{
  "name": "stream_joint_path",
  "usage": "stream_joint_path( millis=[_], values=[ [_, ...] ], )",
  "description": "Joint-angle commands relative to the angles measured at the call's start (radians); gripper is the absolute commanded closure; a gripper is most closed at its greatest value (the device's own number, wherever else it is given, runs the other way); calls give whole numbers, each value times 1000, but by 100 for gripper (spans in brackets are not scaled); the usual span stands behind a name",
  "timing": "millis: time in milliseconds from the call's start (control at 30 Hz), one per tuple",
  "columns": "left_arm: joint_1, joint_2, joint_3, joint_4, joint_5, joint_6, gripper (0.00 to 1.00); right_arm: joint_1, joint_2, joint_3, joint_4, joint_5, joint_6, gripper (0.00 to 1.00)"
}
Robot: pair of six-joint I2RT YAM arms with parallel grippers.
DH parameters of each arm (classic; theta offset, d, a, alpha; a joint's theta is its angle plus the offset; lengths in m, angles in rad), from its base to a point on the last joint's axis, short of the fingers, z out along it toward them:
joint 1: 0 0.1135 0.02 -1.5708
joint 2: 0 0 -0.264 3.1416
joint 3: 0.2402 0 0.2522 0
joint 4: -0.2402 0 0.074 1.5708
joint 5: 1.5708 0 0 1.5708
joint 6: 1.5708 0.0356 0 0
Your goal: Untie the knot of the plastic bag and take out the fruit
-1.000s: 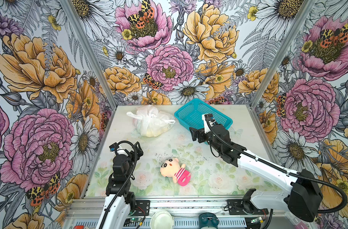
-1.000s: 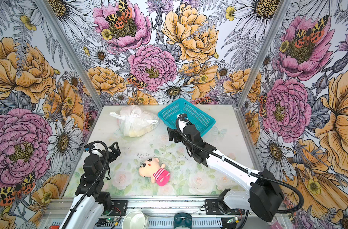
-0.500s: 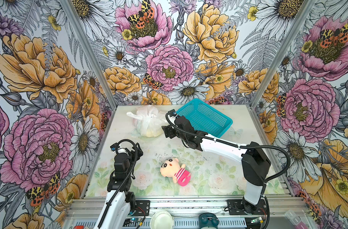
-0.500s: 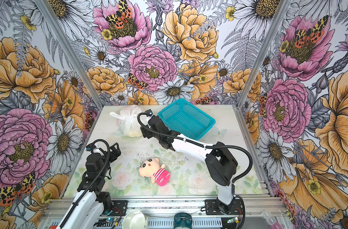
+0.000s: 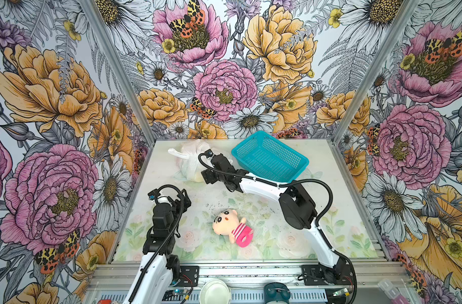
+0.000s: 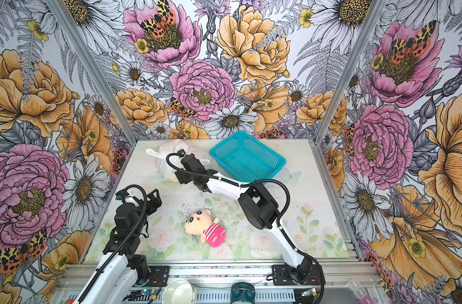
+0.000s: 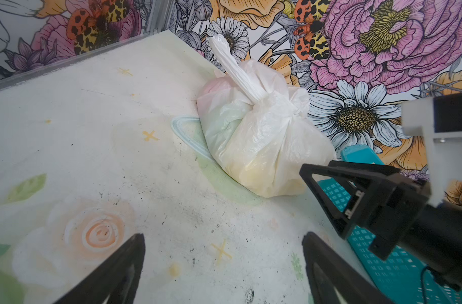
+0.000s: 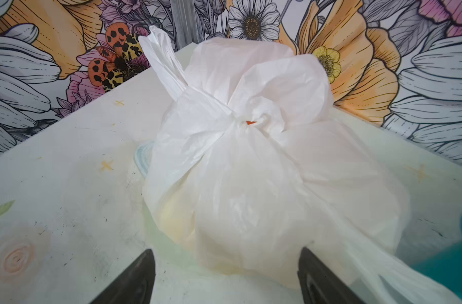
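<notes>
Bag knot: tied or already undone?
Tied. In the right wrist view the knot is a tight bunch atop the plastic bag, one handle loop sticking out beside it.

Illumination is bright, even and diffuse in all views, apparently from overhead. Shadows on the worktop [image 5: 338, 210] are faint and soft-edged. Both wrist views bend toward the edges. In the right wrist view the plastic bag [image 8: 251, 197] is near-overexposed and slightly soft.
</notes>
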State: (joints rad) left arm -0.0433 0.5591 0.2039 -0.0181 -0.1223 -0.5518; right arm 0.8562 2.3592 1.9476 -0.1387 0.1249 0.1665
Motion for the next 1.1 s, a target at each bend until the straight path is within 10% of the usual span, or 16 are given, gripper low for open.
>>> stream_joint_path(
  millis=[0,233,933,1067],
  values=[
    [-9,-3,5,18,-24,12,6,-16,64,107,-46,-13,-11,23],
    [-12,-2,5,18,-28,13,6,-19,43,91,-58,-2,5,100],
    [-30,-12,5,15,-19,20,8,-16,-680,-960,425,54,11,100],
    [-29,-15,10,-2,-34,16,8,5,-615,-841,346,54,10,66]
  ],
)
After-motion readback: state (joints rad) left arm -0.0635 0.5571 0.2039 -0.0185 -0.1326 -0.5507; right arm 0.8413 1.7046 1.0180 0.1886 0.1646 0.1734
